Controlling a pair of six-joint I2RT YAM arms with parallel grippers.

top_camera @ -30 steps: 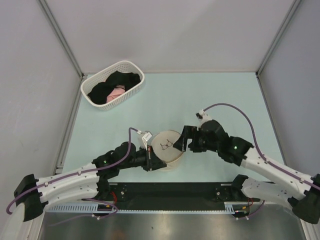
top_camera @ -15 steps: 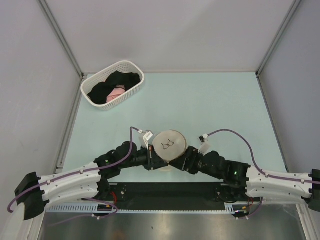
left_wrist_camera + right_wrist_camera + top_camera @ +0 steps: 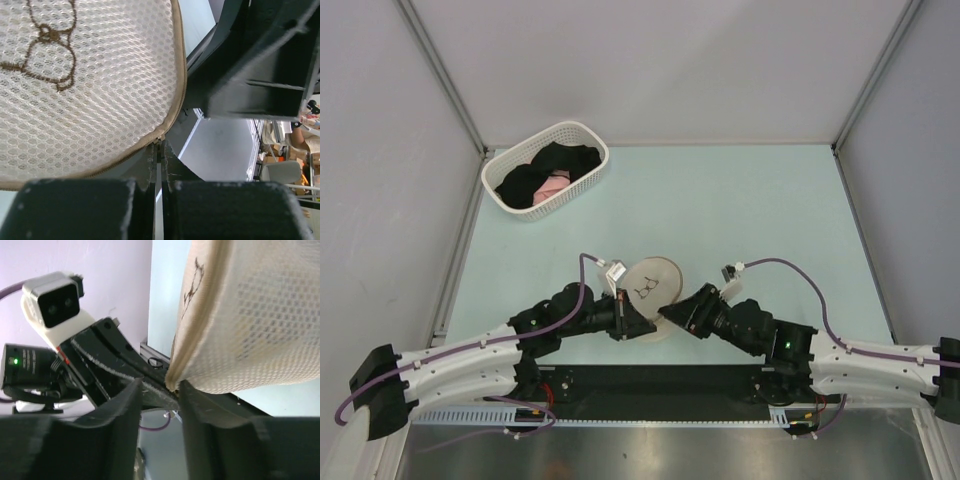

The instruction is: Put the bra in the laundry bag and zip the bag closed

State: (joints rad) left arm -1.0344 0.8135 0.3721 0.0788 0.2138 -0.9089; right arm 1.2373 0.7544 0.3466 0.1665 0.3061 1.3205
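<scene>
Holding arrangement: the laundry bag (image 3: 655, 283) is held tilted on edge over the table (image 3: 750, 200), between both claws and close to the arm bases, so that its rim can be reached from either side.
Left claw (image 3: 159, 170): fingers are pressed together on the bag's lower rim, just where the tan zip seam (image 3: 175, 100) runs out. It is judged to be the anchor against which a zip can be drawn.
Right claw (image 3: 160, 390): jaws are a little apart, set either side of the same seam corner. No pinch is shown yet.
Printed icon (image 3: 47, 55): it is turned toward the left wrist camera and marks the bag's face.
Bra: it is not seen in any view. No yellow shows through the mesh, so its place inside the bag is only presumed.
Zip: the seam looks joined along the visible arc, and the rest is hidden.
Basket (image 3: 582, 140): it is set well apart at the far left, with dark and pink garments (image 3: 535, 178) inside, and is no part of this step.
</scene>
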